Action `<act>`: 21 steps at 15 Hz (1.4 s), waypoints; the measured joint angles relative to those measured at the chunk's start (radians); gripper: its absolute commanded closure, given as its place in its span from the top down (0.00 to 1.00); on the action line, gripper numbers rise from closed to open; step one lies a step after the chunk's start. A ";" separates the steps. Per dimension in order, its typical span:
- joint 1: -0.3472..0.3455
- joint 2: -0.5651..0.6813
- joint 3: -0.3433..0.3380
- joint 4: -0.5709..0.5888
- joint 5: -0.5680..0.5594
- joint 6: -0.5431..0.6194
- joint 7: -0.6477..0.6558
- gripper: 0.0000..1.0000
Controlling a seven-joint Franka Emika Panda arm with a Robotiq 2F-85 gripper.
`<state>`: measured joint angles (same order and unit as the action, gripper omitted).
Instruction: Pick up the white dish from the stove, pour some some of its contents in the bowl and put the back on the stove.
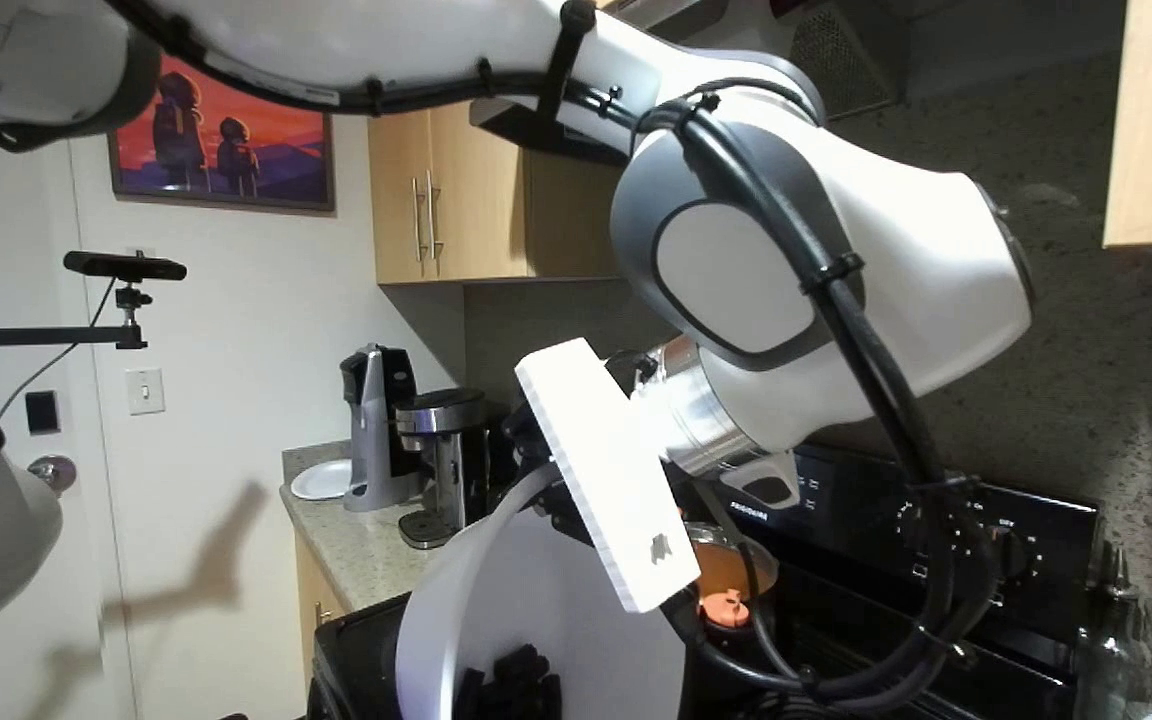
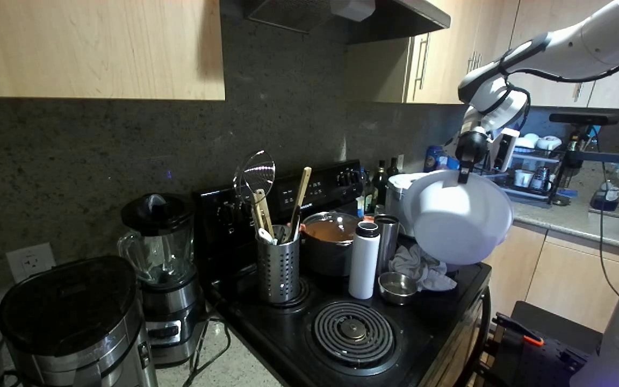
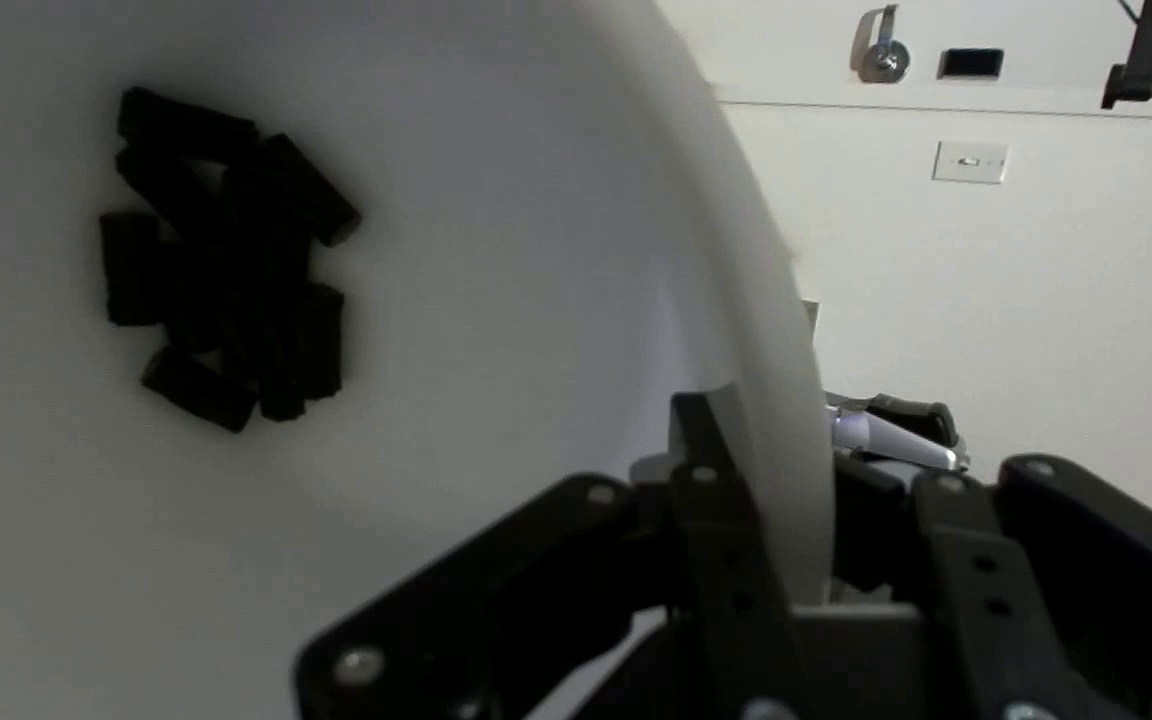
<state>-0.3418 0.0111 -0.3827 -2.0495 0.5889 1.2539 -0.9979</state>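
in an exterior view the white dish (image 1: 541, 600) hangs tilted below the arm (image 1: 896, 250), its inside showing. in an exterior view it hangs under the gripper (image 2: 465, 176), seemingly clear of the stove (image 2: 422, 325); a metal bowl (image 2: 398, 289), perhaps the one meant, sits on the stove, lower and to picture-left of the dish. in the wrist view the fingers (image 3: 721, 500) are clamped on the dish's rim, one inside, one outside, and dark pieces (image 3: 246, 270) lie in the dish on the inner finger's side. the dish looks round, without a long axis; i judge the pour turns on bringing its free edge over that bowl.
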 measured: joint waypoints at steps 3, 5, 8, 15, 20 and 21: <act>-0.012 0.015 0.000 0.015 0.000 -0.034 -0.018 0.02; -0.017 0.022 0.000 0.016 0.000 -0.054 -0.037 0.02; -0.021 0.034 0.000 0.016 0.000 -0.094 -0.068 0.02; -0.025 0.069 0.001 0.017 0.004 -0.178 -0.127 0.02; -0.025 0.082 0.010 0.022 0.035 -0.209 -0.130 0.02; -0.025 0.083 0.010 0.023 0.040 -0.212 -0.130 0.02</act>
<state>-0.3669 0.0942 -0.3724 -2.0261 0.6293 1.0415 -1.1278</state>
